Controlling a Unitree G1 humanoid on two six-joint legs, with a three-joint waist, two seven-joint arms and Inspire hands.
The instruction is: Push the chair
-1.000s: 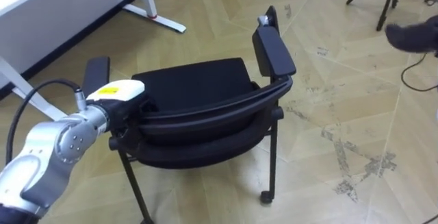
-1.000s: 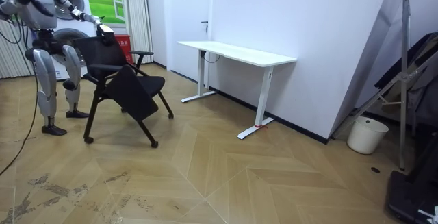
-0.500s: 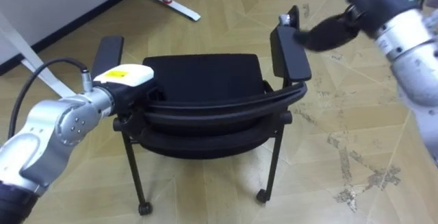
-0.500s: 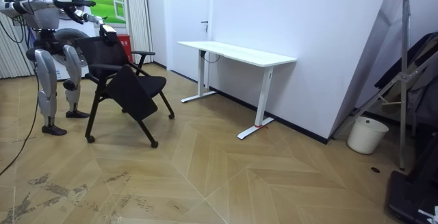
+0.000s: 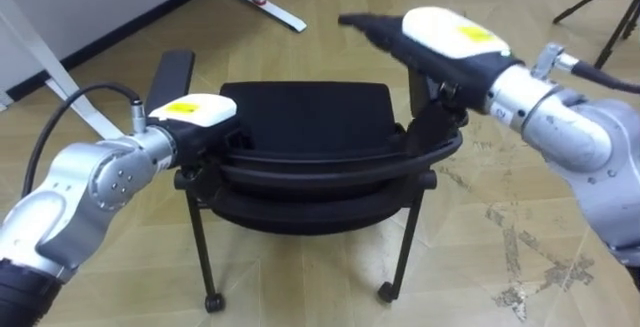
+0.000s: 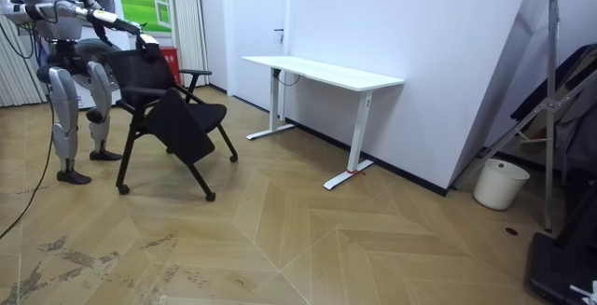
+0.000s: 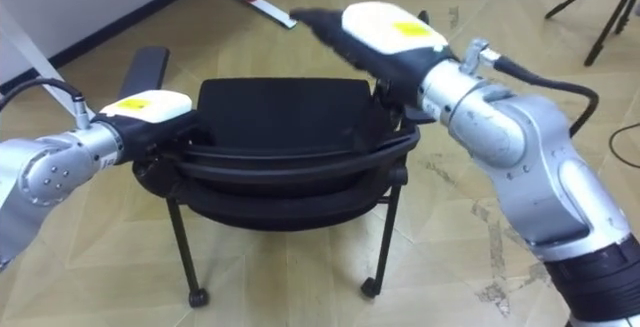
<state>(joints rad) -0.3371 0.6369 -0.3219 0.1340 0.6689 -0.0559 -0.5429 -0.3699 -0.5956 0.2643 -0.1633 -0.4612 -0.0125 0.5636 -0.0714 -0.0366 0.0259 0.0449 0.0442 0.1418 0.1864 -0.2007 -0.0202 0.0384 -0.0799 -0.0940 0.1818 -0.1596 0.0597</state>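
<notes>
Left eye view: the chair point(image 5: 300, 117) stands on the wood floor point(image 5: 500, 217) directly before the robot, with its backrest point(image 5: 320, 162) nearest. The left hand point(image 5: 195, 117) sits at the backrest's left end, as it did 0.5 s ago; whether it grips cannot be told. The right hand point(image 5: 445, 39), then at upper right, is now over the backrest's right end, fingers straight, possibly touching.

Room view: the robot stands behind the chair at the room view's left. The white desk point(image 6: 326, 72) stands well apart.
</notes>
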